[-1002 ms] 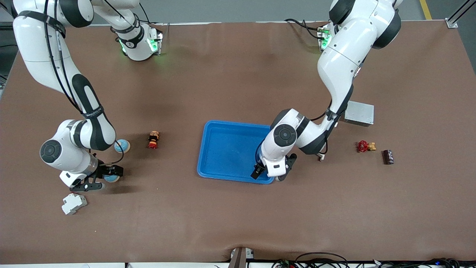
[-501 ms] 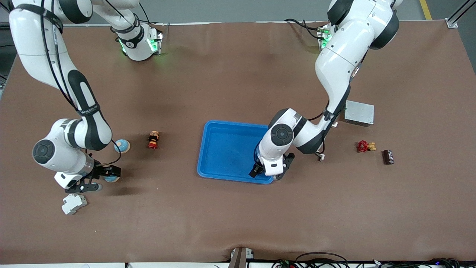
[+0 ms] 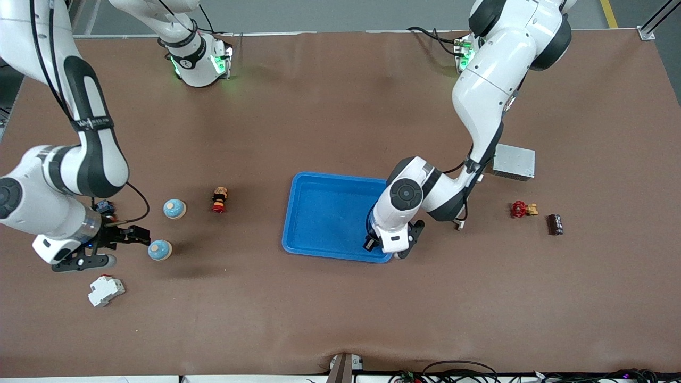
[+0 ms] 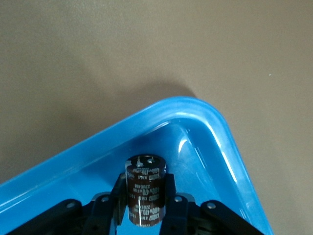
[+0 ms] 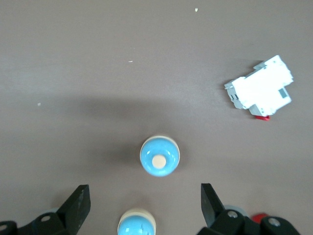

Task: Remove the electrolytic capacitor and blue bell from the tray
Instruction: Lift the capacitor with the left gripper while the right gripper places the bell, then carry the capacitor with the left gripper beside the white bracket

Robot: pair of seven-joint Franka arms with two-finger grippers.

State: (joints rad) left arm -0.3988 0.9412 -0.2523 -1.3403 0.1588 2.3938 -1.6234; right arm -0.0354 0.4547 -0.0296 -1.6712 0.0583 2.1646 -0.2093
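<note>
**Meanwhile: capacitor gripped at the tray corner, bells standing free**

Left gripper (image 4: 145,205) sits inside the blue tray (image 3: 319,213), at the corner nearest the front camera toward the left arm's end; its jaws are clamped on the capacitor lying on its side, just beside the raised rim. Right gripper (image 3: 114,246) hovers with jaws spread wide and empty over bare mat, between a bell (image 3: 159,250) at its 3 o'clock and a white breaker (image 3: 106,290) at its 6 o'clock. A second bell (image 3: 174,209) stands farther from the front camera, apart from the first.
</note>
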